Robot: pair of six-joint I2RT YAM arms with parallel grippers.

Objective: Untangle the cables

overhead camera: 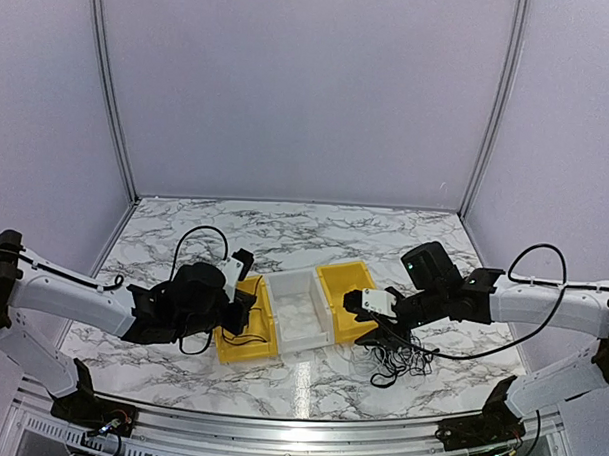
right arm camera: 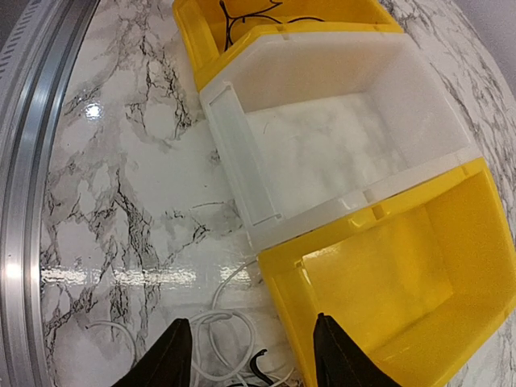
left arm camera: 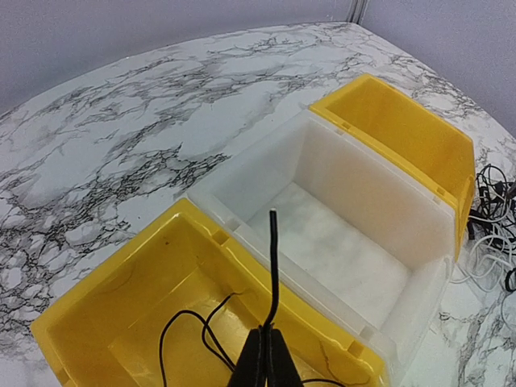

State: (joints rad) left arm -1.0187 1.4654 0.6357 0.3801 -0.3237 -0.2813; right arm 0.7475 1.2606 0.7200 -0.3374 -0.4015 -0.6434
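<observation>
My left gripper [left arm camera: 267, 332] is shut on the end of a thin black cable [left arm camera: 274, 266] and holds it over the left yellow bin [overhead camera: 247, 331]. The rest of that cable loops inside the bin [left arm camera: 181, 339]. My right gripper [right arm camera: 251, 339] is open and empty, its fingers straddling the front corner of the right yellow bin [right arm camera: 387, 282]. Under it lies a pale whitish cable [right arm camera: 230, 339] with a bit of black cable. The tangled heap of black cables [overhead camera: 395, 359] lies on the table in front of the right bin.
A white bin [overhead camera: 302, 310] stands between the two yellow bins, with nothing in it. The marble table [overhead camera: 314, 238] stretches behind the bins. A metal rail [right arm camera: 24, 201] runs along the table's near edge.
</observation>
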